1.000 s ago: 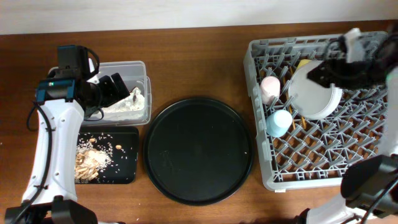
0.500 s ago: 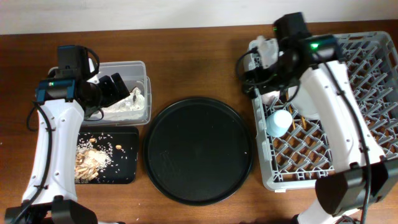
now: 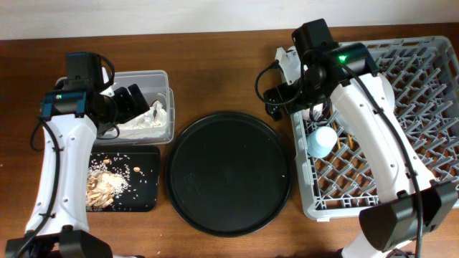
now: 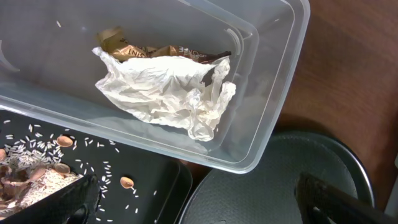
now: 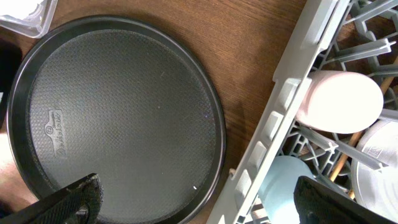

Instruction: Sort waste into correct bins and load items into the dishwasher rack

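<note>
Now, your right claw (image 5: 211, 198) hangs spread wide and empty above the left wall of the rack (image 3: 430, 143). The pink cup (image 5: 339, 102) lies in the rack just right of it, with the blue cup (image 3: 323, 140) on the near side. The plate (image 5: 379, 168) and chopsticks (image 5: 341, 163) sit further right. I cannot see the yellow bowl.

Your left claw (image 4: 205, 200) is also open and empty, over the clear tub (image 4: 273, 106). The napkin (image 4: 168, 93) and wrapper (image 4: 155, 51) lie in it directly beneath. The food scraps (image 3: 104, 186) sit in the black tray (image 3: 147, 179), nearer. The round tray (image 3: 229, 172) between the arms carries nothing, so I judge nothing remains to fetch.
</note>
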